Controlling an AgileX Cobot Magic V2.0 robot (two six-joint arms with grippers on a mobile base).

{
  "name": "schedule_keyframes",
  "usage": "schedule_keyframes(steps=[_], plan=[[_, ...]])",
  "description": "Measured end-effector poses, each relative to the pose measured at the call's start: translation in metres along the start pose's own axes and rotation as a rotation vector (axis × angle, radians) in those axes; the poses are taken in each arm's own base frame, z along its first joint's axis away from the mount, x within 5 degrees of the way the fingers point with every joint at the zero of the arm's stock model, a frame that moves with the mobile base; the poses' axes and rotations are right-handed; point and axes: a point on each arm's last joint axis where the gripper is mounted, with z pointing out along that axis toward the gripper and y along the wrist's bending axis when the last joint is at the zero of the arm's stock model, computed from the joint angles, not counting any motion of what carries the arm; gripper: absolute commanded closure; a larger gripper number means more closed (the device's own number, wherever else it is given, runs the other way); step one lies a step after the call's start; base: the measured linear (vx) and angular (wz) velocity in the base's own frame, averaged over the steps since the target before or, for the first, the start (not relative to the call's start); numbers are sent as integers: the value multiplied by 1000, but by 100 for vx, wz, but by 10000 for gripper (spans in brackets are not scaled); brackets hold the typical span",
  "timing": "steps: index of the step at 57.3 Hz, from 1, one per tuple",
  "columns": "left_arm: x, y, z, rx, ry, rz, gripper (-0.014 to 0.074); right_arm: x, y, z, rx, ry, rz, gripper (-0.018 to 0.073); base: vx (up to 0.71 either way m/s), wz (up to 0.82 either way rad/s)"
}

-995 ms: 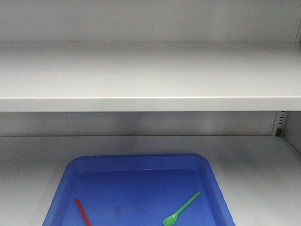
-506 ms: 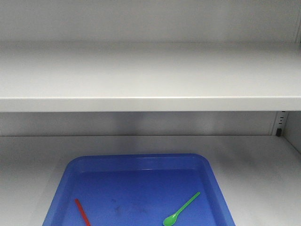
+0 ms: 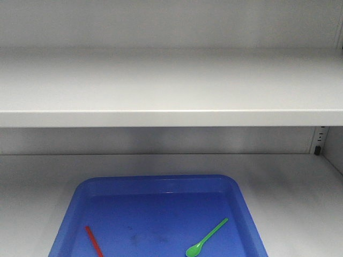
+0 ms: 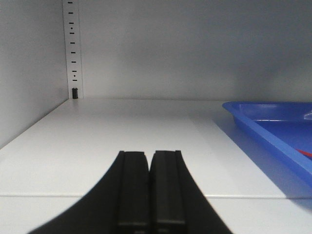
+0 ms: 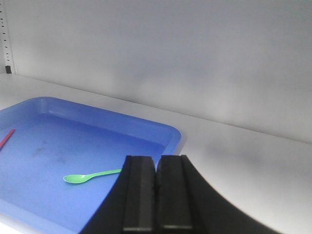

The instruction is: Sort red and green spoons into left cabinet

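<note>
The green spoon [image 3: 206,237] lies flat in the blue tray [image 3: 161,184] on the lower shelf of the grey cabinet [image 3: 161,91], bowl toward me. The red spoon [image 3: 93,241] lies in the tray's left part, its lower end cut off by the frame. In the right wrist view the green spoon [image 5: 90,176] lies just left of my right gripper [image 5: 156,158], which is shut and empty; the red spoon's end [image 5: 6,138] shows at the left edge. My left gripper [image 4: 148,153] is shut and empty, over the shelf left of the tray [image 4: 263,122].
An upper shelf [image 3: 171,115] runs across above the tray. The cabinet's left wall has a slotted rail with a shelf clip [image 4: 75,92]; another clip [image 3: 317,150] sits at the right wall. Bare shelf [image 5: 243,161] lies to the right of the tray.
</note>
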Motion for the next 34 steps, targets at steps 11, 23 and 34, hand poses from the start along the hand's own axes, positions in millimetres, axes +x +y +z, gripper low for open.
schedule_keyframes(steps=[11,23,34], plan=[[0,0,0,0,5,1,597,0,0,0,0,0,0,562,0,0],[0,0,0,0,5,2,597,0,0,0,0,0,0,562,0,0],[0,0,0,0,5,2,597,0,0,0,0,0,0,562,0,0]])
